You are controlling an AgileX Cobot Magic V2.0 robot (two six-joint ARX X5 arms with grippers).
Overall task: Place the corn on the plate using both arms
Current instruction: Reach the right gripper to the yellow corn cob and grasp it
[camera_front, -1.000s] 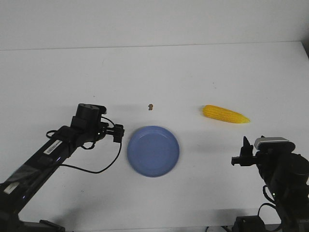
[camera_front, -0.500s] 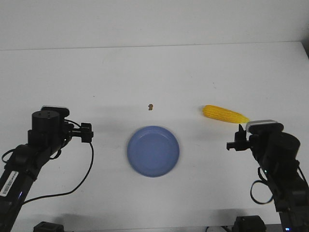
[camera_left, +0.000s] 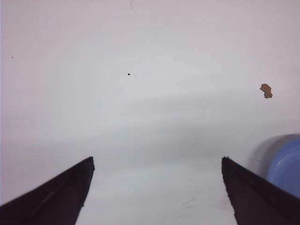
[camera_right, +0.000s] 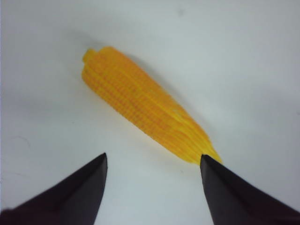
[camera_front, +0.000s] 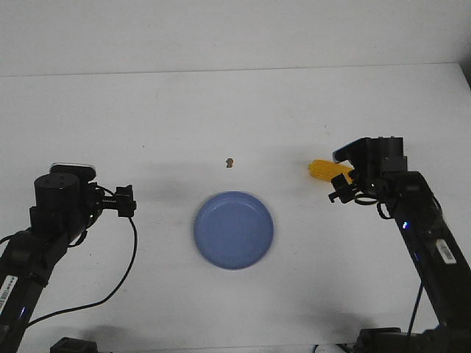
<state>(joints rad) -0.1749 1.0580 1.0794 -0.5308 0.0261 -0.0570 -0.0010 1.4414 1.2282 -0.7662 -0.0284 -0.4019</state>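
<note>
The yellow corn (camera_right: 145, 110) lies on the white table to the right of the blue plate (camera_front: 234, 230). In the front view my right gripper (camera_front: 343, 184) hangs over the corn (camera_front: 321, 170) and hides its pointed end. In the right wrist view that gripper (camera_right: 153, 157) is open and empty, and the corn's tip lies just ahead of one fingertip (camera_right: 208, 164). My left gripper (camera_front: 124, 202) is open and empty, to the left of the plate and apart from it. In the left wrist view (camera_left: 156, 161) the plate's rim (camera_left: 287, 164) shows at the edge.
A tiny brown speck (camera_front: 229, 161) lies on the table just beyond the plate; it also shows in the left wrist view (camera_left: 266, 90). The table's far edge (camera_front: 235, 71) meets a white wall.
My left arm has drawn back to the left, away from the plate. My right arm has moved forward and down to the corn, now covering its tip. The plate and the corn have not moved.
</note>
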